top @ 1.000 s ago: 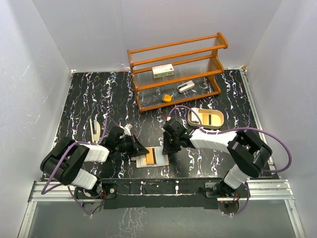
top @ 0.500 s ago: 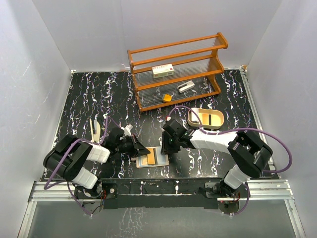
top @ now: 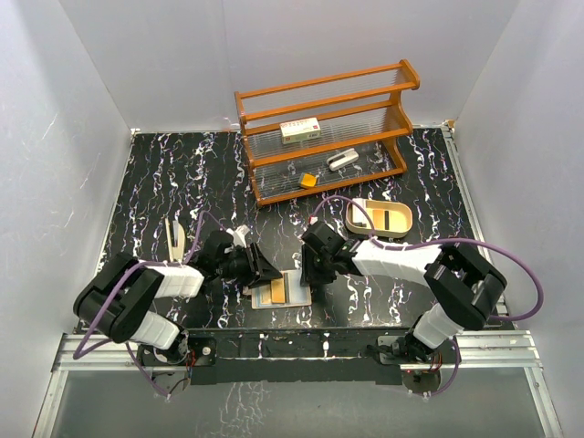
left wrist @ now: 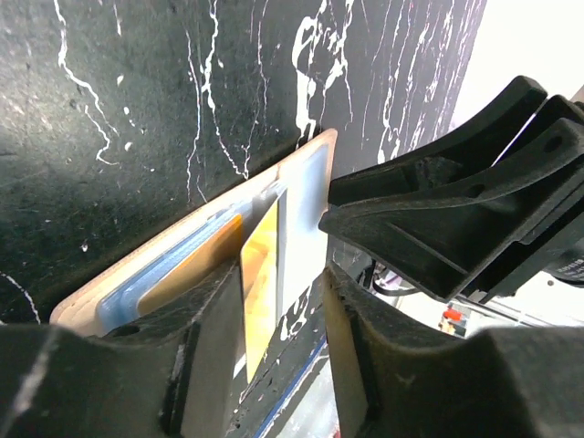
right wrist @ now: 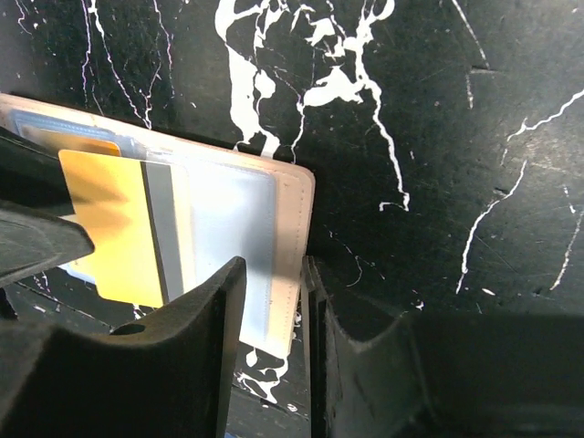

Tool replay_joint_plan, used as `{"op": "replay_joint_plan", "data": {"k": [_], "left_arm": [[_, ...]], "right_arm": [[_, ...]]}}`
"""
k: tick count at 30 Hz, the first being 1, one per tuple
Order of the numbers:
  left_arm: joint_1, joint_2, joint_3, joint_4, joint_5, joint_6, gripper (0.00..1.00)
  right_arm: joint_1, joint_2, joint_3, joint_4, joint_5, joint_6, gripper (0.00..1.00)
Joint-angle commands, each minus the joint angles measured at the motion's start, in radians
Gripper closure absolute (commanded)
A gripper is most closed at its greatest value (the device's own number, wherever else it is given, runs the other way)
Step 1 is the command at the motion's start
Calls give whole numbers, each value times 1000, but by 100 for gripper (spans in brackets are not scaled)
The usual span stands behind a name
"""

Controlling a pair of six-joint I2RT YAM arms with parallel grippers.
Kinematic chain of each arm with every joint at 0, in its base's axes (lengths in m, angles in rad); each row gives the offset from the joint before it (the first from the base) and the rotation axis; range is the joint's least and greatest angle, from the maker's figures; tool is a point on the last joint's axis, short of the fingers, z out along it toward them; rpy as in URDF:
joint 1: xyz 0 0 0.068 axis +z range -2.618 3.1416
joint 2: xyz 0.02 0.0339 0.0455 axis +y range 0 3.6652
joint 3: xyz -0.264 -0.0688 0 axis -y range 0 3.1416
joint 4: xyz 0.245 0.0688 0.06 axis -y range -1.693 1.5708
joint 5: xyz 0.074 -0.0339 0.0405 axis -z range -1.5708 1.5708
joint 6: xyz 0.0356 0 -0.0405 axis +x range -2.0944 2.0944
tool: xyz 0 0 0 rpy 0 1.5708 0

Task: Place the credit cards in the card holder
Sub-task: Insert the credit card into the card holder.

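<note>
Table [top: 164, 182] black marble look, white veins all over. Card holder [right wrist: 294, 205] tan-beige, pockets pale blue-grey. Credit card [right wrist: 109, 219] in it is orange-yellow with a dark grey stripe. Left gripper [left wrist: 281, 278] and right gripper [right wrist: 274, 266] matte black. Left arm [top: 173, 281], right arm [top: 392, 257] white and black, cables [top: 511, 265] purple. Rack [top: 319, 87] orange-brown wood, clear ribbed shelves, carrying a white box [top: 299, 130] with red print and an orange block [top: 309, 181]

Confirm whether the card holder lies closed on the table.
No: the card holder lies open, its clear inner pockets facing up and the orange-yellow card showing on them.
</note>
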Motion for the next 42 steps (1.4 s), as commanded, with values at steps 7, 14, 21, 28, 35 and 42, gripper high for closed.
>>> {"op": "replay_joint_plan", "data": {"k": [7,14,21,28,35,42], "left_arm": [[1,-151,92,-367,-172,121,47],[1,-160,99,-417,-164,109,45],[-6,-184,114,-515,-149,88,44],[-12,-233,66,-487,-129,32,43],[-20,-225,30,-420,-109,-5,47],[-31,-210,40,-411,-121,-13,63]], "right_arm": [[3,7,-47,48,13,5,77],[3,0,-59,56,9,12,79],[3,-12,-63,52,13,12,79],[3,-22,-78,62,7,23,79],[4,-26,-85,76,3,30,79],[10,-24,-87,83,0,34,80]]}}
